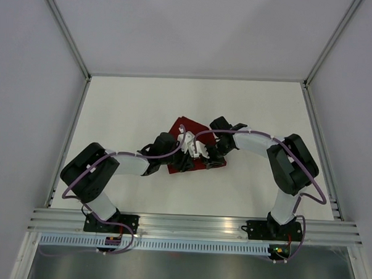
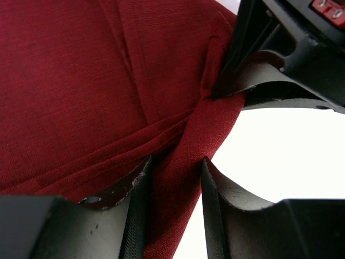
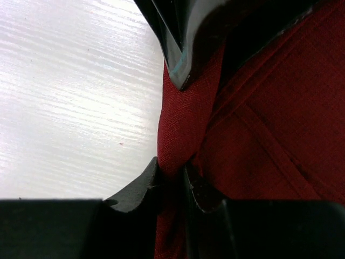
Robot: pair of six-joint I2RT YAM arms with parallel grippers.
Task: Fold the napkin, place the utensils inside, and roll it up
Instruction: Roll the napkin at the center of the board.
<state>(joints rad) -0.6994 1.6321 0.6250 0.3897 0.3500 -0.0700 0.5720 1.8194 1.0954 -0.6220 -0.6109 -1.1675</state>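
Observation:
The dark red napkin (image 1: 186,128) lies folded at the table's middle, with both grippers over its near part. My left gripper (image 1: 194,157) has its jaws partly apart, straddling a raised fold of the napkin (image 2: 81,81) near its edge; bare table shows beside one finger. My right gripper (image 3: 171,170) is shut tight on the same fold of the napkin (image 3: 269,135), just beyond the left one, and it shows in the top view (image 1: 206,158). The right gripper's fingers (image 2: 253,81) show pinching the cloth in the left wrist view. No utensils are in view.
The white table (image 1: 132,106) is walled by grey panels on the left, right and back. An aluminium rail (image 1: 194,223) runs along the near edge by the arm bases. The two arms' wrists crowd close together over the napkin.

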